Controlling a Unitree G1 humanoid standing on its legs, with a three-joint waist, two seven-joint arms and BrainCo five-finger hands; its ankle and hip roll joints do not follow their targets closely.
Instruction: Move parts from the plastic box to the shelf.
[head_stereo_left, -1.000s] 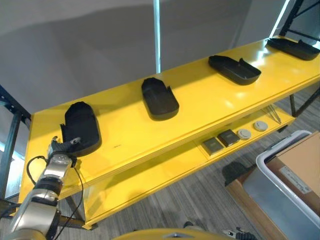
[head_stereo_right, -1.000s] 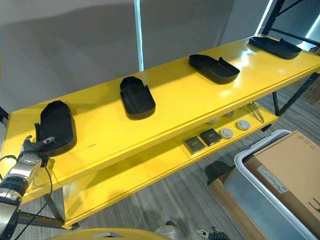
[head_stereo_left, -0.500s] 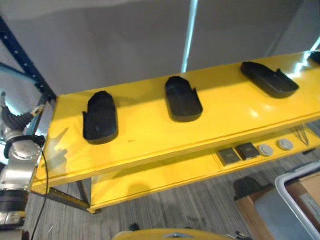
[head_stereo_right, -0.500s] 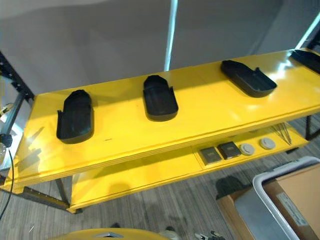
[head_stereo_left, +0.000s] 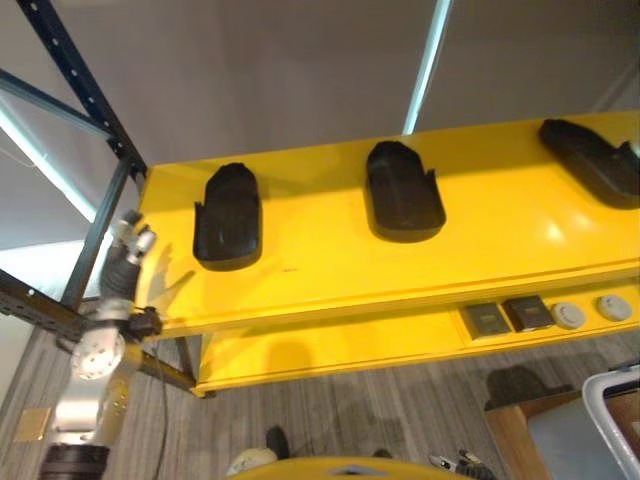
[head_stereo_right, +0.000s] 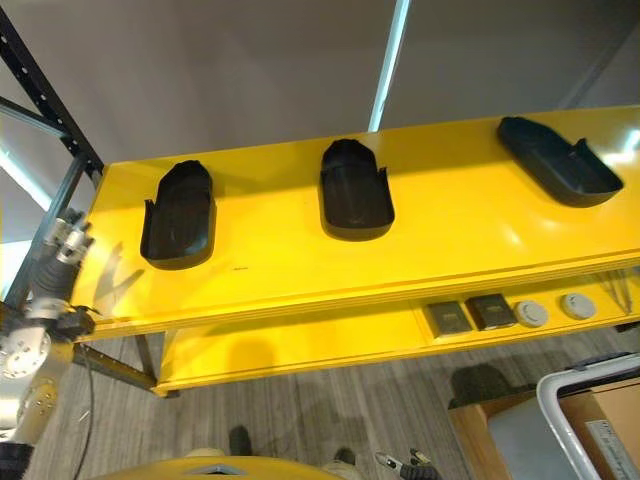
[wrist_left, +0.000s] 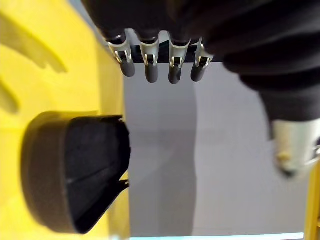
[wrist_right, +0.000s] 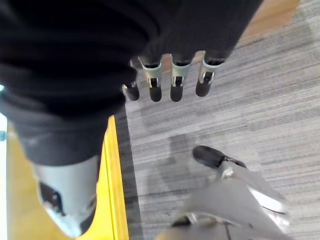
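Three black moulded parts lie on the yellow shelf (head_stereo_left: 320, 262): one on the left (head_stereo_left: 228, 215), one in the middle (head_stereo_left: 403, 190) and one at the right (head_stereo_left: 590, 160). My left hand (head_stereo_left: 128, 245) hangs off the shelf's left end, apart from the left part, open and empty. Its fingers (wrist_left: 150, 67) are straight in the left wrist view, with the left part (wrist_left: 75, 170) lying past them. The fingers (wrist_right: 170, 82) of my right hand (wrist_right: 75, 75) are relaxed over the floor, holding nothing. A corner of the grey plastic box (head_stereo_right: 560, 395) shows at the lower right.
A lower yellow shelf (head_stereo_right: 300, 345) carries two dark square items (head_stereo_right: 470, 313) and two round white discs (head_stereo_right: 553, 308). A dark blue rack upright (head_stereo_left: 85, 95) stands at the shelf's left end. A cardboard box (head_stereo_right: 612, 440) sits in the plastic box.
The camera has swung left. My left hand, which was at the near end of the left part, has come off it and drawn back past the shelf's left end.
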